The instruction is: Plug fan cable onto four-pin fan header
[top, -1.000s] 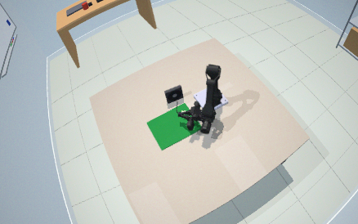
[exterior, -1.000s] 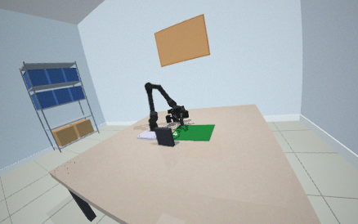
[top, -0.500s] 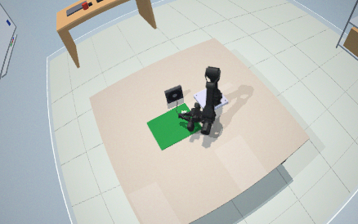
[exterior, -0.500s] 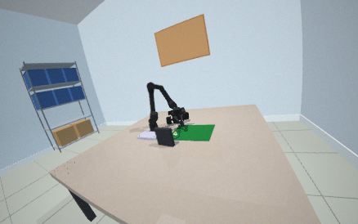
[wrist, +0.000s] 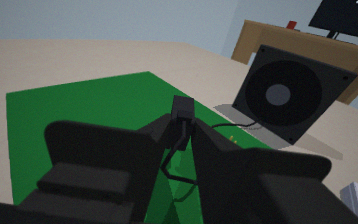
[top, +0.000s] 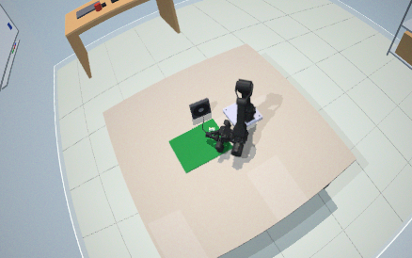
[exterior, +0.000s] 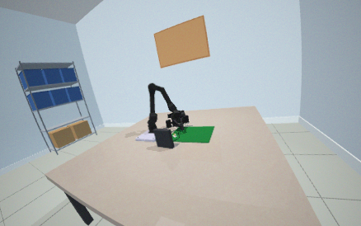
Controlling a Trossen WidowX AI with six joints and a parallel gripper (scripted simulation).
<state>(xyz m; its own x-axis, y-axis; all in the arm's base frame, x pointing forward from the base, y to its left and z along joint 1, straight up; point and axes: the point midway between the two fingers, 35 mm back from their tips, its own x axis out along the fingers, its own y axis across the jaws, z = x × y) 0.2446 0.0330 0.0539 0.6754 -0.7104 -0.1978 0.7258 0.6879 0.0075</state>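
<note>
Plainly, plug held above board, not seated

The bench (top: 156, 94) (exterior: 211, 177) (wrist: 56, 65) carries the arm, the board and the fan. In the top view, the board (top: 189, 151) (exterior: 199, 134) (wrist: 81, 110) lies flat between the middle of the bench and its left corner, set in from the edges. The fan (top: 200, 109) (exterior: 164, 138) (wrist: 291, 95) stands upright just beside the board, on the side towards the bench's upper-left edge. The arm's base plate (top: 231, 113) (exterior: 142, 138) (wrist: 357, 201) sits inboard of the upper-right edge, near the board.

The gripper (top: 208, 135) (exterior: 182, 127) (wrist: 181, 120) is over the board, its fingers clenched on the plug (wrist: 183, 106). The plug is dark and blocky, and part of it projects past the fingertips in the wrist view. Its cable (top: 203, 124) (wrist: 231, 125) bends between the fingers; another stretch runs to the foot of the fan.

The pins (wrist: 233, 140) show gold near the board's fan-side edge, to the right of the fingers in the wrist view. The plug is apart from them. The plug's exact height over the board cannot be determined. In the top view, the fingers and plug are too small to inspect separately.
</note>
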